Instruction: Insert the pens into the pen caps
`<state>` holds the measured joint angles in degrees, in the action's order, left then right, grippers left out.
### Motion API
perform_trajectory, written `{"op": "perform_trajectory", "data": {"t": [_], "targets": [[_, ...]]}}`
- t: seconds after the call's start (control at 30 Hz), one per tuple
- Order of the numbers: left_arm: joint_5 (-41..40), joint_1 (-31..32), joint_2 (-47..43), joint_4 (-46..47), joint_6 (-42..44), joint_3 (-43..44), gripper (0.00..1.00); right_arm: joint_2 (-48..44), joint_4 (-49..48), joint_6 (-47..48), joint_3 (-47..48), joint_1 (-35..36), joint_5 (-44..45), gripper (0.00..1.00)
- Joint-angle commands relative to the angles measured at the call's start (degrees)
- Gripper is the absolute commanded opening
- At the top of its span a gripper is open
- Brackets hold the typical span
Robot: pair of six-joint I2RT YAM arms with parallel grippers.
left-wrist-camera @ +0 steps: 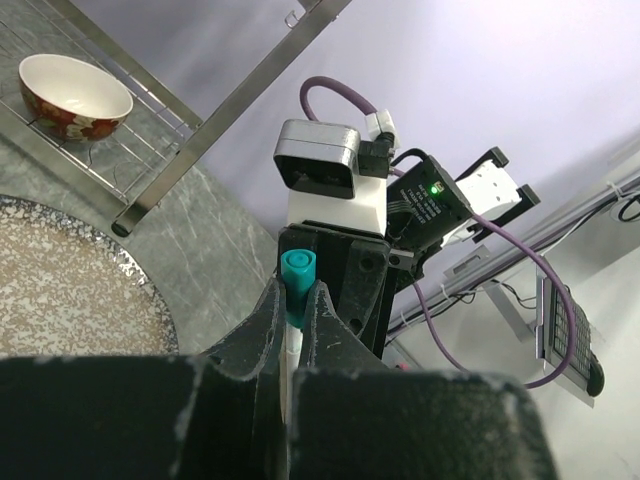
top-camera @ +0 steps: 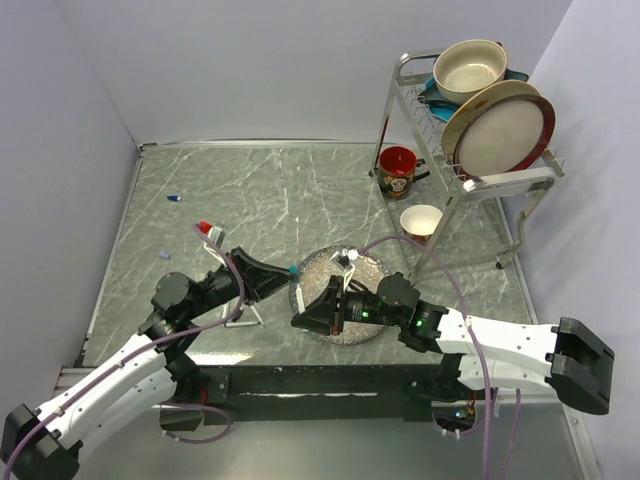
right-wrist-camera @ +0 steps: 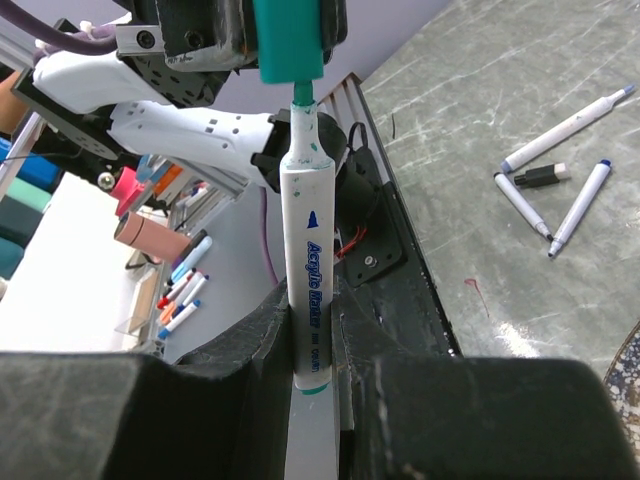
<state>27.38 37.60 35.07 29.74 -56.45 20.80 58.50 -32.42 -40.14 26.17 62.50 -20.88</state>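
Note:
My left gripper (left-wrist-camera: 297,297) is shut on the teal-green pen cap (left-wrist-camera: 297,272); a white stretch shows below the cap between the fingers. My right gripper (right-wrist-camera: 312,300) is shut on a white-barrelled pen (right-wrist-camera: 310,270) and holds it upright. The pen's teal tip (right-wrist-camera: 301,95) sits just at the mouth of the teal cap (right-wrist-camera: 290,40). In the top view the two grippers, left (top-camera: 282,275) and right (top-camera: 305,318), meet over the left rim of the speckled plate (top-camera: 375,270). Three more pens (right-wrist-camera: 565,128) and a black cap (right-wrist-camera: 540,176) lie on the table.
A dish rack (top-camera: 470,140) with a pot and plates stands back right, with a red mug (top-camera: 398,170) and a small bowl (top-camera: 421,220) on its lower shelf. A blue cap (top-camera: 174,198) lies at the left. Pens lie beside the plate (top-camera: 345,265).

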Motion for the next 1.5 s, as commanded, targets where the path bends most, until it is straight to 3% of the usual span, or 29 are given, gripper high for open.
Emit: {"op": "perform_trajectory", "data": {"t": [0.0,0.8,1.03,1.23,1.47], "targets": [[0.57,0.19,-0.70,2.87,1.60,-0.67,0.01,0.21,-1.94,-0.20,2.74,0.52,-0.21,0.00],[9.18,0.28,-2.20,6.91,1.08,-4.62,0.01,-1.20,4.74,2.52,8.10,0.43,5.94,0.00],[9.10,0.28,-3.16,5.51,1.42,-2.70,0.43,-1.20,4.66,3.75,8.11,0.43,4.19,0.00],[7.87,0.28,-2.91,3.84,3.97,1.08,0.66,-1.63,4.65,4.19,7.66,0.52,1.55,0.00],[5.50,0.28,-0.09,-0.73,8.81,5.57,0.80,-2.16,3.16,3.75,7.22,0.60,-1.79,0.00]]}}
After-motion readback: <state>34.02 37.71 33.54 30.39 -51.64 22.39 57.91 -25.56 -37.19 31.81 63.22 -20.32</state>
